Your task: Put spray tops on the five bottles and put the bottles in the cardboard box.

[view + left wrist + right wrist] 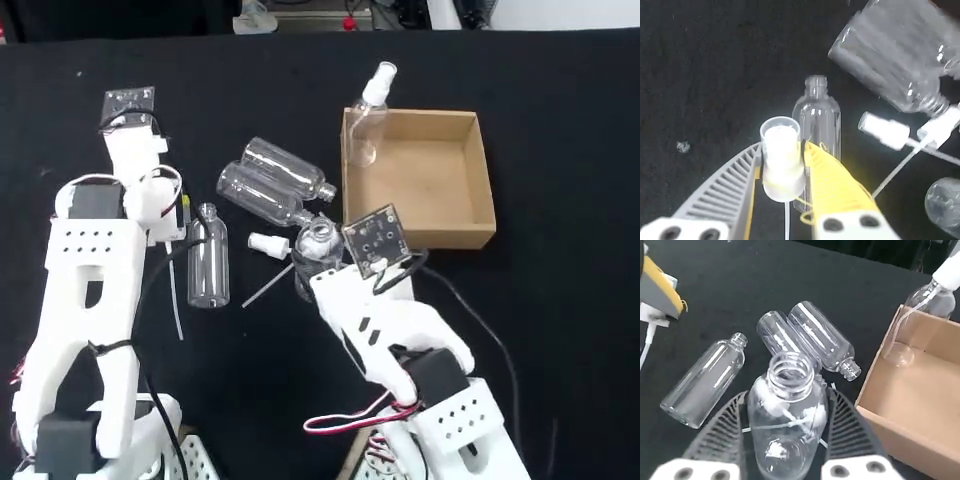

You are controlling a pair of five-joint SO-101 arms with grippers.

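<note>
My left gripper [782, 148] clamps spray top [783, 172], well left of box [455, 236]; right gripper [787, 396] grips 1 open bottle [788, 432] upright just beside box. I'd centre tube [786, 220] over neck [790, 372], lower straight

2 arms | left arm extended forward, left claw [782, 146] clamped on a spray top [782, 167] | right arm angled forward toward centre, right claw [788, 392] clamped around an upright bottle [787, 440]
</note>
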